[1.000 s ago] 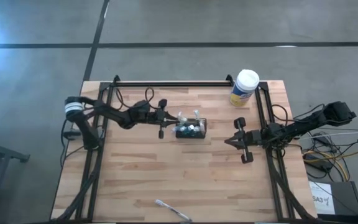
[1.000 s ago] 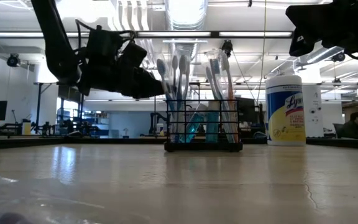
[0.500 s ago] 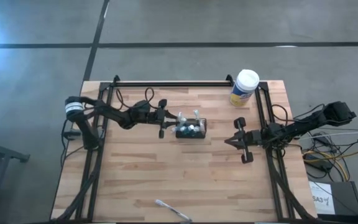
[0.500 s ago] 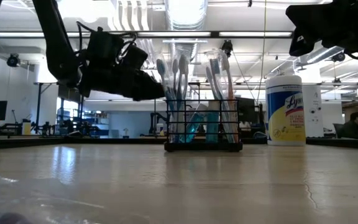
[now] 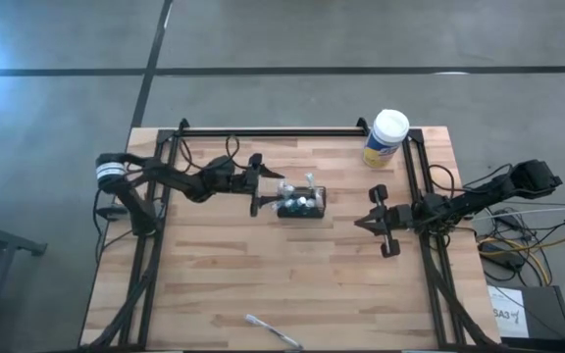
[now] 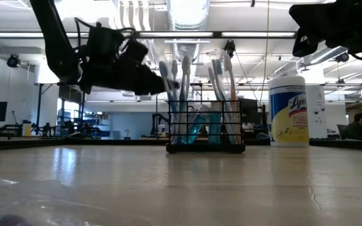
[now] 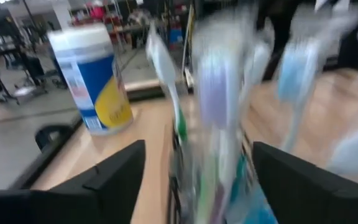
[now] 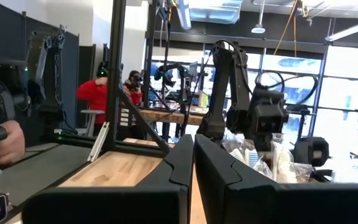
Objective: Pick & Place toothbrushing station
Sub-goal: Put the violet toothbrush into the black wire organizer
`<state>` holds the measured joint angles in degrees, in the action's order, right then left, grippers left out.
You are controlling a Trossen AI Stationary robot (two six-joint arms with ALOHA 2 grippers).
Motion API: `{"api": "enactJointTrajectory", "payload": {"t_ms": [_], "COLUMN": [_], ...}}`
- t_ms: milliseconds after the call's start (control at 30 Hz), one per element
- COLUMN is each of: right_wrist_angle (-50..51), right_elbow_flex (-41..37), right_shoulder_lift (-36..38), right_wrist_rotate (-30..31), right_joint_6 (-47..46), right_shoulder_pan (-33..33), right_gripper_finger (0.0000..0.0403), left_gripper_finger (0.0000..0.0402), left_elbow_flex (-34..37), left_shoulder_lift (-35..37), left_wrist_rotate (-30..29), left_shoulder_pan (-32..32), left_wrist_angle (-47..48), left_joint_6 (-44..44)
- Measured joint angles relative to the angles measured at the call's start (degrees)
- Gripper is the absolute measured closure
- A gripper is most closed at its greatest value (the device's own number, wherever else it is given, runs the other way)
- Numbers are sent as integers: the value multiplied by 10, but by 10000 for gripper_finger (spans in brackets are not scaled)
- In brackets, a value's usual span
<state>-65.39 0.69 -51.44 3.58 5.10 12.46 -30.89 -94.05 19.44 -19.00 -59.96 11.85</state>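
The toothbrushing station (image 5: 301, 203), a small black mesh caddy (image 6: 206, 129), stands on its base in the middle of the table. Several toothbrushes (image 6: 181, 78) stand upright in it. My left gripper (image 5: 272, 185) hovers open just left of the caddy, level with the brush heads (image 6: 170, 81). In the left wrist view its fingers (image 7: 197, 180) stand apart on either side of the blurred toothbrushes (image 7: 219, 106). My right gripper (image 5: 361, 224) waits shut (image 8: 193, 155) to the right of the caddy, above the table.
A white-lidded, yellow-labelled canister (image 5: 385, 137) stands at the far right (image 6: 288, 111). A loose toothbrush (image 5: 273, 331) lies near the near edge. Black frame rails (image 5: 273, 131) run along the far edge and both sides. A person in red (image 8: 95, 93) stands beyond the table.
My left gripper has opened and let go of a toothbrush, which now stands in the caddy. The gripper is still just left of the caddy. The caddy has not moved.
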Motion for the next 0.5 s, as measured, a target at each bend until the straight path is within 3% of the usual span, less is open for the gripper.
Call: {"api": "enactJointTrajectory", "payload": {"t_ms": [133, 267, 400, 500], "right_wrist_angle": [0, 0, 2, 6], "right_elbow_flex": [0, 0, 0, 0], "right_shoulder_lift": [0, 0, 0, 0], "right_wrist_rotate": [-1, -1, -1, -1], "right_joint_6": [-2, -2, -2, -3], "right_shoulder_pan": [0, 0, 0, 0], "right_gripper_finger": [390, 390, 390, 390], "left_gripper_finger": [75, 58, 61, 85], "left_elbow_flex": [0, 1, 1, 1], "left_shoulder_lift": [63, 169, 311, 425], "left_wrist_rotate": [0, 0, 11, 38], "left_shoulder_pan": [0, 0, 1, 4], "left_wrist_angle": [36, 153, 306, 439], "left_joint_6": [-4, -5, -36, -54]}}
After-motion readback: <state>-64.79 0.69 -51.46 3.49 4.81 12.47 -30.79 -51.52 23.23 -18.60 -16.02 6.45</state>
